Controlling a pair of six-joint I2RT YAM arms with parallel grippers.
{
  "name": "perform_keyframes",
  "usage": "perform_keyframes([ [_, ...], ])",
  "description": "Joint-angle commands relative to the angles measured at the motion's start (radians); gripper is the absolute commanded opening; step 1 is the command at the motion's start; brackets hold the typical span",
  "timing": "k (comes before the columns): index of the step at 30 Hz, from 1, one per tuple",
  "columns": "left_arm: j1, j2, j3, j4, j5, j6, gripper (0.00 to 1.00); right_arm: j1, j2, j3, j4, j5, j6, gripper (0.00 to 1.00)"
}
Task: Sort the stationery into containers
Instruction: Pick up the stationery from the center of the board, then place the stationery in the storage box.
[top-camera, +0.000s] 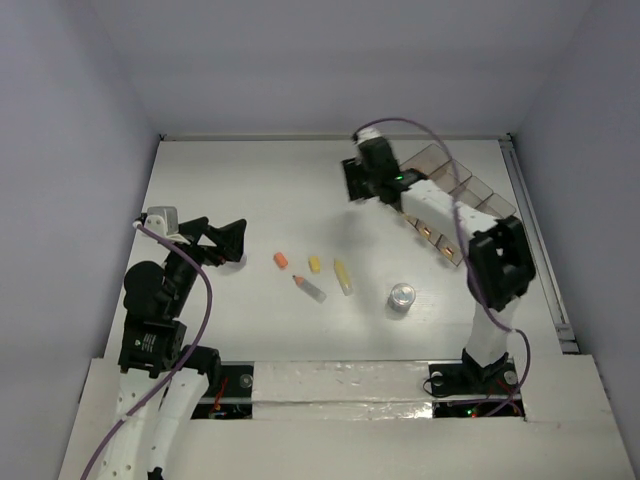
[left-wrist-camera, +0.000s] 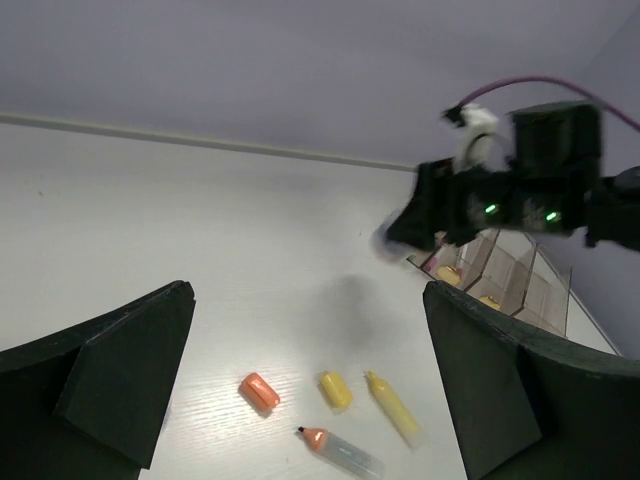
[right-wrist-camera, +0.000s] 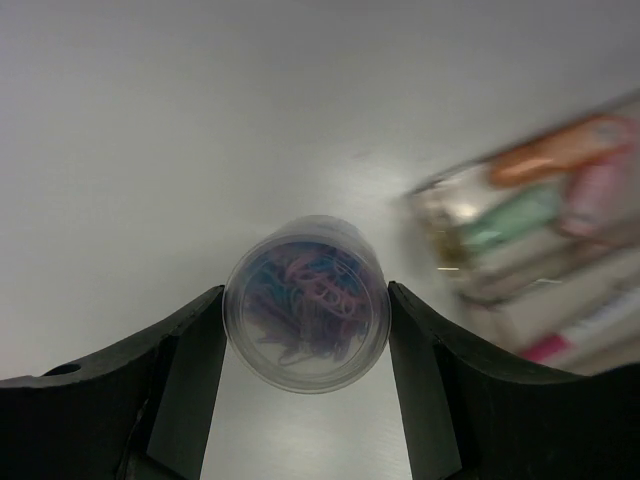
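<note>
The right pincer (right-wrist-camera: 305, 300) is clamped on a clear round tin (right-wrist-camera: 306, 345) of coloured clips, held above the bench (top-camera: 250, 180) near the bins (top-camera: 487, 200). The left pincer (left-wrist-camera: 307, 300) hangs spread apart, facing a yellow marker (top-camera: 343, 276).

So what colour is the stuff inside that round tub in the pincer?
Mixed purple, pink and blue, in a clear tub; clearest in the right wrist view.

White table (top-camera: 250, 180): markers (top-camera: 343, 277), tin (top-camera: 402, 297), bins (top-camera: 438, 158).
</note>
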Motion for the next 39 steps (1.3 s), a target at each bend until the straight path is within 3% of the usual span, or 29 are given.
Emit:
perform_keyframes([
  [1,-0.005,-0.013,0.021,0.056,0.010,-0.002,0.99,-0.229,-0.170,-0.070,0.156,0.136,0.061,0.53],
  [8,-0.039,-0.029,0.022,0.052,0.004,0.002,0.99,-0.461,-0.235,-0.164,0.222,0.187,0.148,0.53],
  [16,-0.097,-0.052,0.027,0.042,-0.016,0.007,0.99,-0.593,-0.256,-0.193,0.184,0.153,0.193,0.52],
  [39,-0.126,-0.043,0.027,0.041,-0.025,0.010,0.99,-0.679,-0.140,-0.285,0.262,0.091,0.251,0.54],
])
